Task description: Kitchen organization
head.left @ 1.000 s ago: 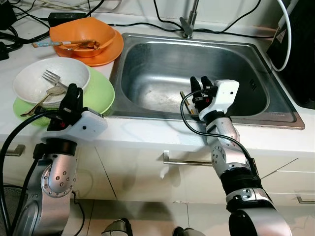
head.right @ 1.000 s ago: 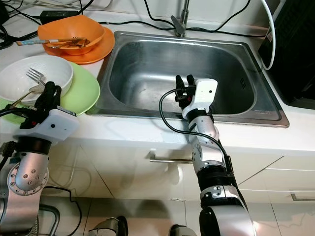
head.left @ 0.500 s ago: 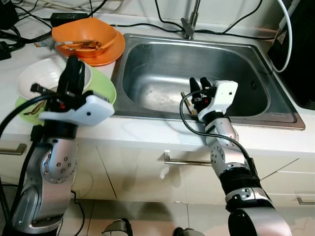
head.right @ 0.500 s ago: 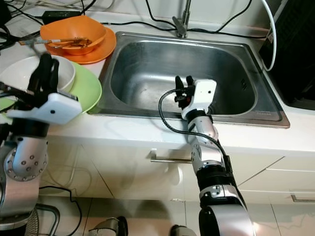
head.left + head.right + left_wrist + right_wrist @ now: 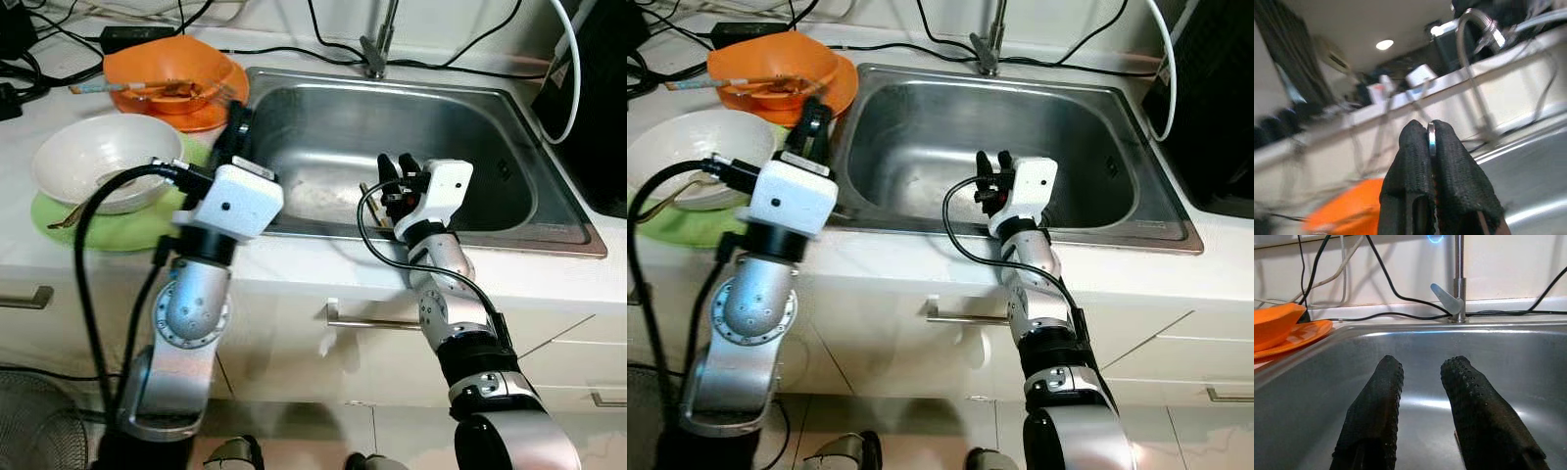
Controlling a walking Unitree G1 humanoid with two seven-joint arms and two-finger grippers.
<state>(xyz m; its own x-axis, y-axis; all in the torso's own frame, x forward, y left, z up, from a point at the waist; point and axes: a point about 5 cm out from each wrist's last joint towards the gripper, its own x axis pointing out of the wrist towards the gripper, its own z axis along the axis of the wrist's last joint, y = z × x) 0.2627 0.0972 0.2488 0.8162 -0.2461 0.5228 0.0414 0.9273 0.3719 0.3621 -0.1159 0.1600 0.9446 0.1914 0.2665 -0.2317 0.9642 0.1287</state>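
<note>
The left hand (image 5: 238,119) is clenched on a thin piece of metal cutlery (image 5: 1431,138), which I take from the wrist view to be a utensil handle seen edge-on between the black fingers (image 5: 1454,171); which utensil it is I cannot tell. The sink (image 5: 490,108) lies just ahead of that hand and to its right, its basin open right beyond the fingertips, so the carry looks nearly at the drop point. The cutlery's long axis runs along the fingers, pointing towards the orange bowl and plate. The right hand (image 5: 399,179) hovers released inside the sink, fingers apart, near its front wall, with what looks like chopsticks (image 5: 372,201) lying just beside it. Against half a second ago, the left arm has swung from over the white bowl (image 5: 98,162) and green plate (image 5: 118,220) across to the sink's left rim, beside the orange bowl (image 5: 167,64); the right arm has not moved.
</note>
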